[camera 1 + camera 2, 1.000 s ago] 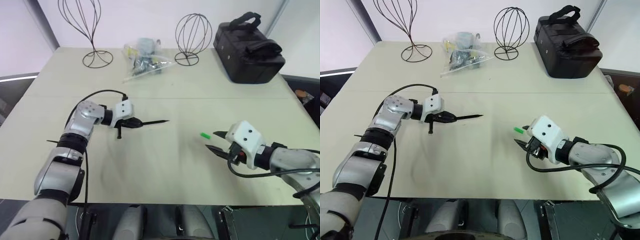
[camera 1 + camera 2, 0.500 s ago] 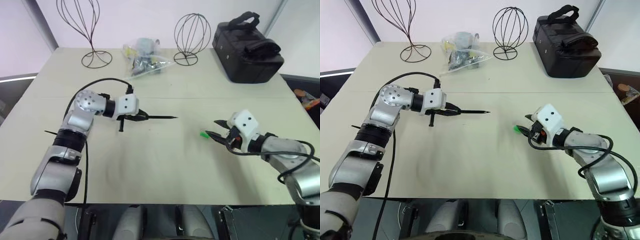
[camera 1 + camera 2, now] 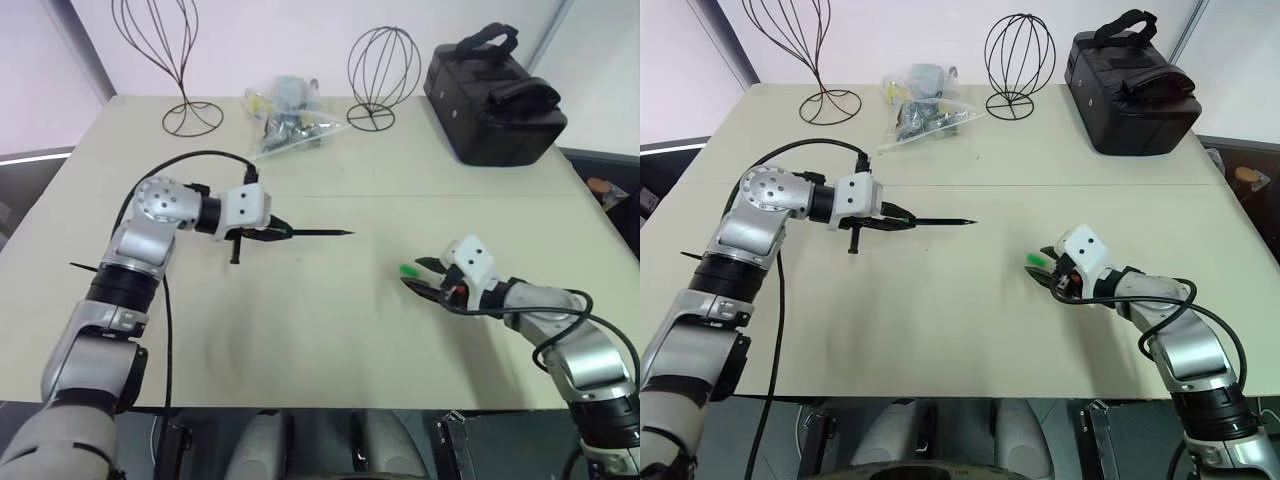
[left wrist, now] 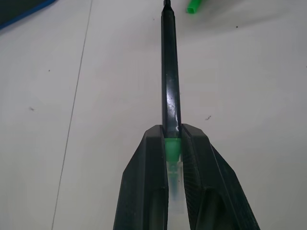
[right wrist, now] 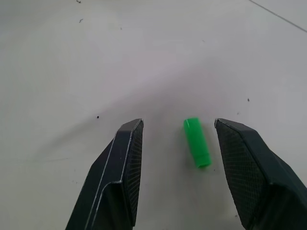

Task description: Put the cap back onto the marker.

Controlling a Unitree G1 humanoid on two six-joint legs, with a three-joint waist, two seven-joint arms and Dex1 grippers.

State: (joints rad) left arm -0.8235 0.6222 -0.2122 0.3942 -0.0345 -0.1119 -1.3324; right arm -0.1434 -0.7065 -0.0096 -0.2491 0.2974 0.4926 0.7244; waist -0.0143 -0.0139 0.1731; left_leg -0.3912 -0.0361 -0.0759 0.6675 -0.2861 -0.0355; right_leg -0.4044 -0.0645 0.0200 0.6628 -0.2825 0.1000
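Note:
My left gripper (image 3: 275, 231) is shut on the marker (image 3: 312, 233), a thin black stick held above the table, about level, with its pointed tip toward the right. The left wrist view has the fingers (image 4: 153, 158) pinching the marker (image 4: 169, 72) at its green band. The cap (image 3: 408, 271), a small bright green cylinder, lies on the table right of centre. My right gripper (image 3: 415, 274) is low over the table and open, one finger on each side of the cap (image 5: 197, 142) without touching it.
Along the far edge of the beige table (image 3: 330, 330) stand two black wire stands (image 3: 160, 60) (image 3: 385, 65), a clear plastic bag of small parts (image 3: 290, 118) and a black bag (image 3: 495, 95). A black cable loops over my left arm.
My right gripper has moved forward and down until its open fingers straddle the cap. My left gripper has lifted a little with the marker still in it.

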